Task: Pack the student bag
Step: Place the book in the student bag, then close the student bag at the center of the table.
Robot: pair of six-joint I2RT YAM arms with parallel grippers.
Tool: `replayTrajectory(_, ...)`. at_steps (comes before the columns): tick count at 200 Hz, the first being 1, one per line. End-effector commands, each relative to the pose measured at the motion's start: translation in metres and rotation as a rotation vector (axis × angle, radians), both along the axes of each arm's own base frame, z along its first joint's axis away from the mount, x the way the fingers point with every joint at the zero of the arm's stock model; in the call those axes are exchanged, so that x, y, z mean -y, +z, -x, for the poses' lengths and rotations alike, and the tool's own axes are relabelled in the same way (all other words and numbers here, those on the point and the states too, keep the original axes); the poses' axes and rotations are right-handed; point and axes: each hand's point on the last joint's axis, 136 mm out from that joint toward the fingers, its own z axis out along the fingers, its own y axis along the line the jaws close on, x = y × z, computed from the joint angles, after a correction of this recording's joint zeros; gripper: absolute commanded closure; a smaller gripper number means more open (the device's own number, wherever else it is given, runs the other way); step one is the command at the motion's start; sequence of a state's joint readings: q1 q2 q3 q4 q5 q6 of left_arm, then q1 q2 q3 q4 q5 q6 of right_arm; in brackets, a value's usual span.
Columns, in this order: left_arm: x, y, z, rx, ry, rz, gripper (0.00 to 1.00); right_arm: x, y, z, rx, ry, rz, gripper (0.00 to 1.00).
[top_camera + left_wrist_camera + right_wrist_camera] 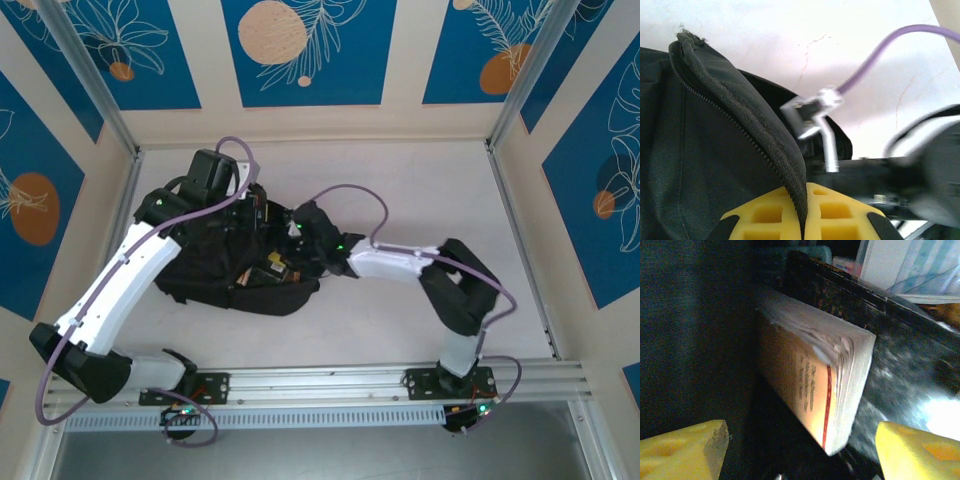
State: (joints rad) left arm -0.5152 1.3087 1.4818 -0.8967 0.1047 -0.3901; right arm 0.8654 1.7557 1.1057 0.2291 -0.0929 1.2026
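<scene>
White bench (400, 200) carried the student bag (215, 270) left of centre, its rim pinched by the left hand (804, 200), the right hand (802, 450) spread before a book (810, 385) seemingly lodged inside, zipping left undone.

Cream walls (404, 50) carry blue panels (330, 80) with peach circles and white leaves. Metal posts (90, 80) frame the pale, brightly lit tabletop (450, 180). A metal rail (330, 378) runs along its near edge.
</scene>
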Motion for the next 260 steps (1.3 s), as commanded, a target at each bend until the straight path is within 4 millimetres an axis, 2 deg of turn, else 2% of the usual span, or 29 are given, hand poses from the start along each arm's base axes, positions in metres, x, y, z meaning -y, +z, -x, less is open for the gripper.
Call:
replayTrajectory(1, 0.002, 0.008, -0.005, 0.033, 0.028, 0.073, 1.0, 0.022, 0.027, -0.003, 0.103, -0.047, -0.038, 0.2)
replayTrajectory(35, 0.011, -0.013, -0.007, -0.033, 0.024, 0.096, 1.0, 0.066, 0.025, 0.003, 0.117, -0.148, 0.006, 0.21)
replayTrajectory(42, 0.011, -0.016, -0.007, -0.041, 0.029, 0.098, 1.0, 0.076, 0.019, 0.004, 0.097, -0.17, 0.023, 0.23)
replayTrajectory(54, 0.013, -0.02, -0.008, -0.05, 0.03, 0.104, 1.0, 0.099, 0.008, 0.006, 0.054, -0.231, 0.083, 0.27)
replayTrajectory(72, 0.02, -0.032, -0.008, -0.088, 0.021, 0.111, 1.0, 0.137, 0.002, 0.011, 0.076, -0.318, 0.186, 0.31)
replayTrajectory(91, 0.032, -0.049, -0.008, -0.138, 0.01, 0.137, 0.98, 0.179, 0.004, 0.016, 0.115, -0.431, 0.245, 0.34)
replayTrajectory(114, 0.052, -0.072, -0.01, -0.181, -0.006, 0.14, 0.99, 0.214, 0.016, 0.026, 0.183, -0.486, 0.255, 0.36)
replayTrajectory(149, 0.107, -0.09, -0.005, -0.218, -0.114, 0.111, 1.0, 0.251, 0.019, 0.044, 0.215, -0.527, 0.295, 0.38)
replayTrajectory(202, 0.193, -0.102, 0.023, -0.251, -0.241, 0.11, 1.0, 0.304, 0.025, 0.062, 0.208, -0.628, 0.295, 0.4)
replayTrajectory(224, 0.22, -0.097, 0.028, -0.234, -0.266, 0.124, 1.0, 0.319, 0.029, 0.069, 0.213, -0.647, 0.306, 0.4)
replayTrajectory(247, 0.237, -0.094, 0.024, -0.235, -0.261, 0.156, 1.0, 0.323, 0.033, 0.073, 0.225, -0.634, 0.305, 0.4)
replayTrajectory(260, 0.244, -0.097, 0.021, -0.247, -0.261, 0.161, 0.88, 0.324, 0.036, 0.074, 0.226, -0.625, 0.31, 0.4)
